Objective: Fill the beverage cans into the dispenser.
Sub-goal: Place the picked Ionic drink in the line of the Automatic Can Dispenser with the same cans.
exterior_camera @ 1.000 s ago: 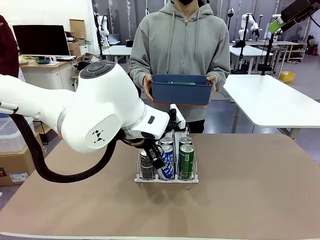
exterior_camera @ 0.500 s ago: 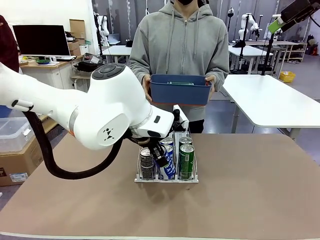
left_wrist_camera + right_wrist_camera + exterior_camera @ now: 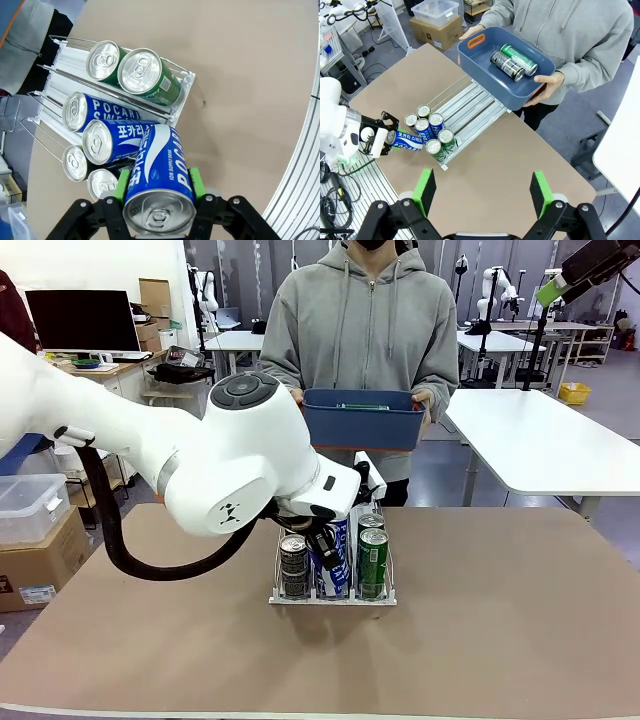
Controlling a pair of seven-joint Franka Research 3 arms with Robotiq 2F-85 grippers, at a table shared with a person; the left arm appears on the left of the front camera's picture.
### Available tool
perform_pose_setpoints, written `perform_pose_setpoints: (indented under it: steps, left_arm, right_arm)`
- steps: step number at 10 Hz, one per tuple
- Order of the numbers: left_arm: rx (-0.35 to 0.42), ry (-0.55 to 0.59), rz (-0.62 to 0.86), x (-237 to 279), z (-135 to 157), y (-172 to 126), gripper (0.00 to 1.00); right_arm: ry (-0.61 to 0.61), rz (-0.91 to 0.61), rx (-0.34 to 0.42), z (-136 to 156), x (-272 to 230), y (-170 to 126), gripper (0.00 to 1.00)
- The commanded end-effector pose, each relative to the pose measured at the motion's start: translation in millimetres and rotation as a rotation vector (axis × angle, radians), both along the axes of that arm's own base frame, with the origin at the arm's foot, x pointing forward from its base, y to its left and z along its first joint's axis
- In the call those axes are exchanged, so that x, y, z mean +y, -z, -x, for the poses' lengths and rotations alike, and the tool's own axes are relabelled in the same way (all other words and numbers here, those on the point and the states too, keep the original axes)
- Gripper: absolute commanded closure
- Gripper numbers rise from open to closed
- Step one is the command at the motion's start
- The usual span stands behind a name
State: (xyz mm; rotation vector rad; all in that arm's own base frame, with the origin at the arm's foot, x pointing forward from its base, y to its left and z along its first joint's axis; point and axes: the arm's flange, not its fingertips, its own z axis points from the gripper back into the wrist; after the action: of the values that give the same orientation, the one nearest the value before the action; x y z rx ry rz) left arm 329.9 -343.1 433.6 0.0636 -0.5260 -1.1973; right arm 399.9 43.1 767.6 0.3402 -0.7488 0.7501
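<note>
Left tool grips a blue Pocari can, tilted at the front end of the dispenser, before its middle lane. Right tool gapes wide, empty, high above the dispenser.

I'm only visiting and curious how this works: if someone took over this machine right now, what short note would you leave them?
Left gripper: shut on a blue can, tilted, at the dispenser's near end by the middle lane, not yet set in.
Right gripper: open, nothing between its fingers, high over the table.
Done: six cans stand in the dispenser: two green cans, two blue cans, two dark grey cans.
Left: set the held can in, then the dark grey can and green can lying in the blue tub the person holds.
</note>
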Motion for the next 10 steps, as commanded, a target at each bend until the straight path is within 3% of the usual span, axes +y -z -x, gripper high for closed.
perform_pose_setpoints:
  steps: [1,10]
  left_arm:
    - [-0.043,-0.034,-0.001,-7,-23,2,0.43]
    - [-0.041,-0.092,-0.059,8,-37,-4,0.43]
  right_arm:
    - [0.005,-0.005,-0.005,0,0,1,0.0]
    - [0.005,-0.005,-0.005,0,0,1,0.0]
